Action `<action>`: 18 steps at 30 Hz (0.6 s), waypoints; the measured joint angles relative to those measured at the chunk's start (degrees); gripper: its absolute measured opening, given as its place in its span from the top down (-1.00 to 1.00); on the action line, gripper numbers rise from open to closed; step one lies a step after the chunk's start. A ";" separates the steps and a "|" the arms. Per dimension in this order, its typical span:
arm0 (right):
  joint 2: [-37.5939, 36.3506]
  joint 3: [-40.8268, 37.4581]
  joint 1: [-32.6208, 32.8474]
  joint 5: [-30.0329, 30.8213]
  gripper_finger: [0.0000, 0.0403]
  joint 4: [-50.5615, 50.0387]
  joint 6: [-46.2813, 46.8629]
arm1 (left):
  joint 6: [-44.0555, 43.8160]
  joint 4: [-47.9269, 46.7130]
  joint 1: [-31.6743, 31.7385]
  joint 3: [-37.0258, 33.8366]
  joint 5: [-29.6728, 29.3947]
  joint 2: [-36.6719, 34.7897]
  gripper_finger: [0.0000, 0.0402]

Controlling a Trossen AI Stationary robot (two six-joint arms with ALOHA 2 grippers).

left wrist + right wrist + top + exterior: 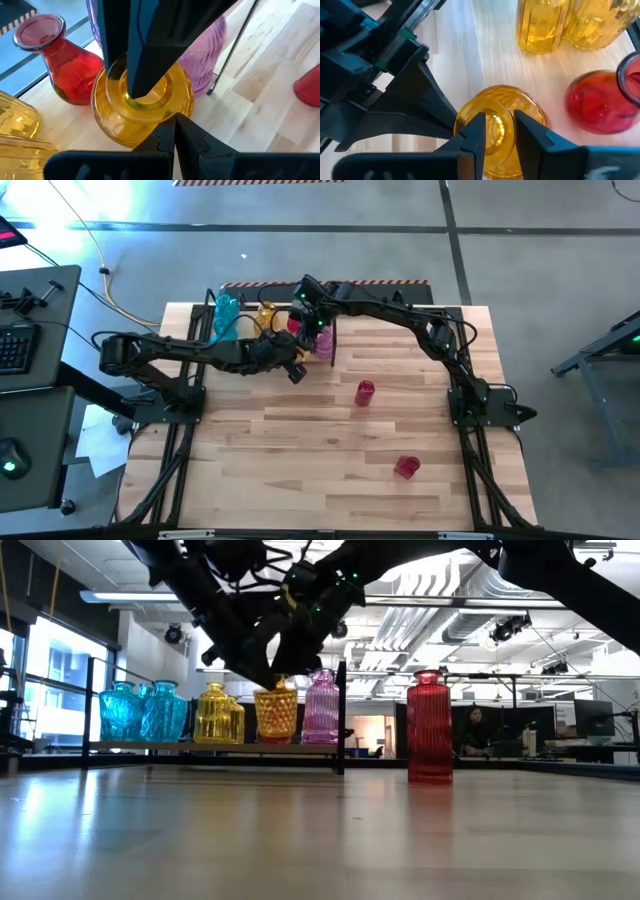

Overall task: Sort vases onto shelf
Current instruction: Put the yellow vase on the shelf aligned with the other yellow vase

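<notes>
On the shelf point(200, 748) at the table's far edge stand cyan point(140, 710), yellow point(215, 715), red point(65, 65) and pink point(322, 705) vases. Between the yellow and pink ones a bulbous yellow vase point(277, 712) rests with its bottom on the plank. My right gripper point(500, 130) comes down onto its mouth and is shut on it. My left gripper point(175, 131), shut, reaches in from the left. Its tips are right beside the vase's shoulder. My right gripper holds the bulbous yellow vase by the rim of its mouth point(512, 125), one finger point(140, 85) inside the mouth and the other outside the neck. The fingers slant down from the far right. The vase stands upright on the shelf plank. My left gripper's shut tips stand at the vase's shoulder point(162, 117); whether they touch it I cannot tell.
A tall red vase point(365, 392) stands on the table's middle, and another red one point(406, 467) is nearer the front right. A black upright rod point(342, 715) ends the shelf just right of the pink vase. Bare wood lies in front of the shelf.
</notes>
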 joint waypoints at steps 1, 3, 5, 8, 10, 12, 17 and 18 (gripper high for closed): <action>0.00 0.00 -0.01 -0.62 0.65 0.18 0.25 | 0.04 -0.05 -0.02 0.00 0.12 -0.32 1.00; 0.00 0.00 -0.40 -1.90 0.65 0.66 1.11 | 0.03 -0.29 -0.07 0.00 0.21 -0.90 1.00; 0.00 0.00 -0.63 -2.19 0.65 1.13 1.20 | 0.02 -0.05 -0.05 0.00 0.06 -1.07 1.00; 0.00 0.00 -0.79 -2.50 0.65 1.19 1.54 | -0.01 -0.10 -0.05 0.00 -0.02 -1.07 1.00; 0.00 0.00 -0.96 -2.59 0.65 1.41 1.77 | -0.23 -0.20 -0.05 0.02 -0.20 -1.07 1.00; 0.03 0.00 -1.01 -2.65 0.65 1.52 2.31 | -0.68 -0.60 0.00 0.04 -0.18 -1.07 1.00; 0.11 0.00 -0.95 -2.74 0.65 1.35 2.59 | -1.40 -1.16 0.00 0.07 0.96 -1.07 1.00; 0.11 0.00 -0.93 -2.75 0.65 1.26 2.58 | -1.48 -1.22 0.00 0.09 1.18 -1.07 1.00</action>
